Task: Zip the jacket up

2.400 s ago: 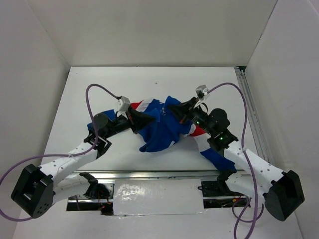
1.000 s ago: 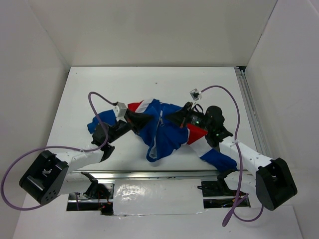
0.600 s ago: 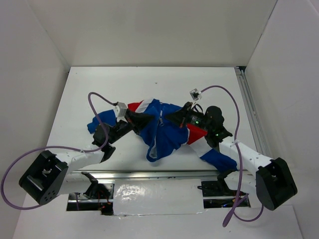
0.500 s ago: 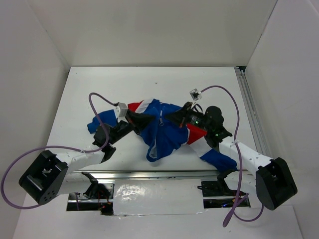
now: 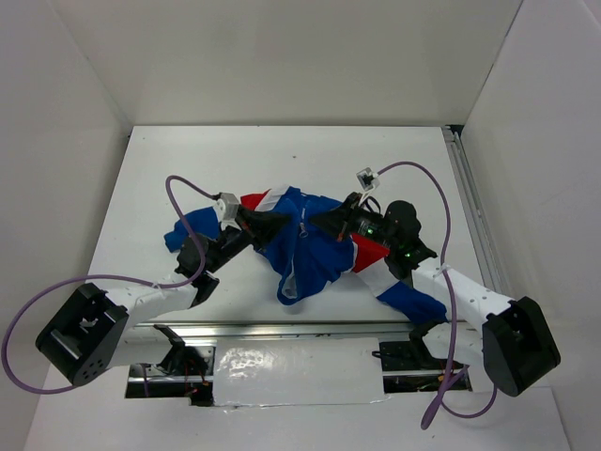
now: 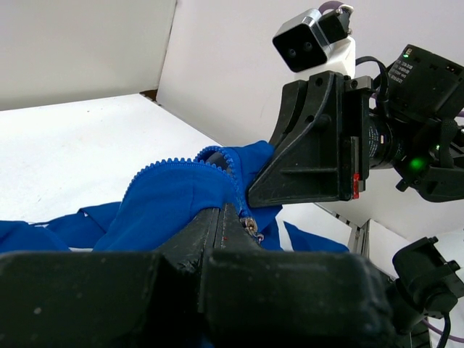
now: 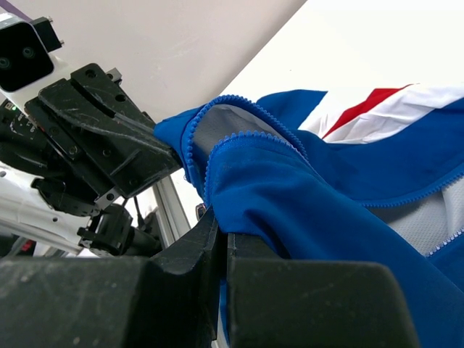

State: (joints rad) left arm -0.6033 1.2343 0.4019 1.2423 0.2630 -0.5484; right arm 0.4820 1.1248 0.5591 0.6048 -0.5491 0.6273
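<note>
The blue jacket (image 5: 315, 258) with red and white panels lies bunched at the table's middle, between my two arms. My left gripper (image 5: 280, 223) is shut on its left front edge. The left wrist view shows that gripper (image 6: 221, 212) pinching blue fabric (image 6: 167, 203) beside the zipper teeth, with a small metal slider (image 6: 251, 227) right at the tips. My right gripper (image 5: 319, 219) faces it, shut on the opposite front edge. Blue cloth (image 7: 326, 196) bulges over the right gripper (image 7: 220, 217) in its own view, and the toothed edge (image 7: 217, 141) curls above it. The two grippers nearly touch.
One blue sleeve (image 5: 183, 230) trails left under my left arm, and another (image 5: 413, 301) lies under my right arm. A metal rail (image 5: 474, 216) runs along the table's right edge. White walls stand on three sides. Purple cables (image 5: 178, 193) loop above both arms.
Since the oldest frame my right gripper has come down a little, and the jacket front has spread to show its zipper line. Over the last second nothing has visibly moved.
</note>
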